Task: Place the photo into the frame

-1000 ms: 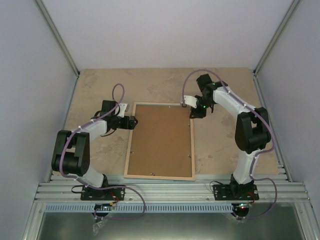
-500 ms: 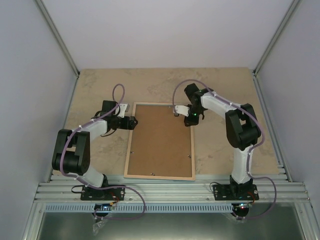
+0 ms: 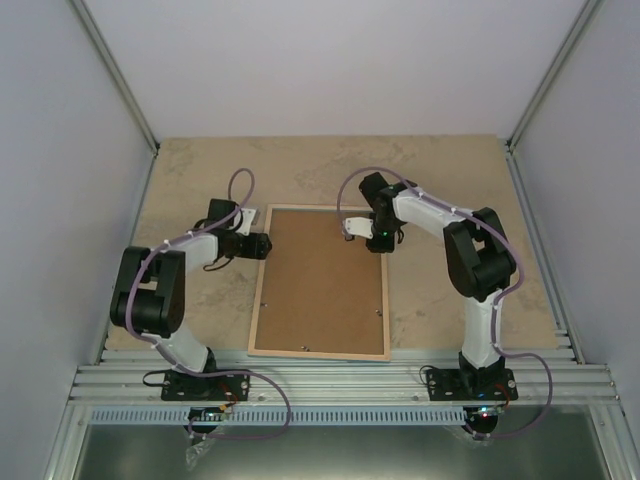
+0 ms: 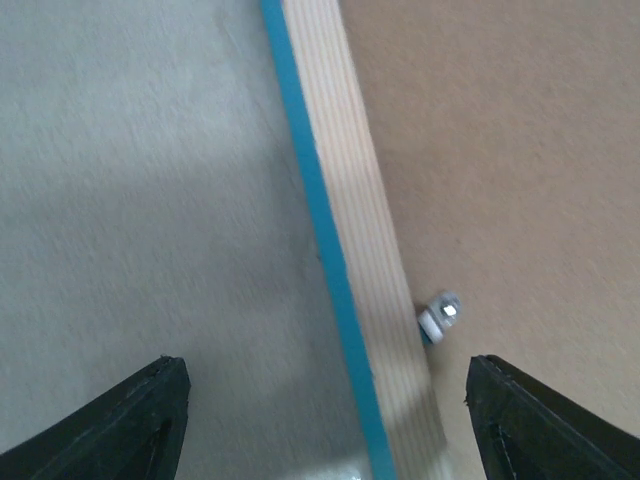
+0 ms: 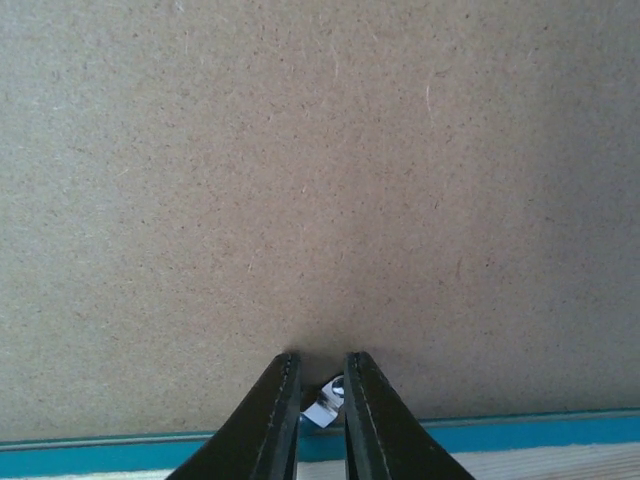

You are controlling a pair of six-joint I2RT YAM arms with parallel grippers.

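The frame [image 3: 256, 290] lies face down on the table, its pale wooden back edge up and a turquoise rim [image 4: 305, 150] showing. A brown backing panel [image 3: 320, 280] fills it. The photo is out of view. My left gripper [image 3: 262, 243] is open, its jaws straddling the frame's left rail [image 4: 345, 200] beside a small metal clip [image 4: 440, 315]. My right gripper [image 3: 378, 240] is over the panel's far right part, next to the frame's rim [image 5: 520, 435]. Its jaws [image 5: 322, 360] stand narrow, closed on a small metal clip [image 5: 322, 408].
Beige stone-patterned table [image 3: 200, 170] lies left, right and behind the frame. More small clips sit along the frame's sides [image 3: 379, 314]. Grey walls close in on both sides. An aluminium rail [image 3: 330, 385] with the arm bases runs along the near edge.
My right arm moved down near the frame's far right corner, and its jaws narrowed onto the clip. The left gripper barely moved and closed slightly.
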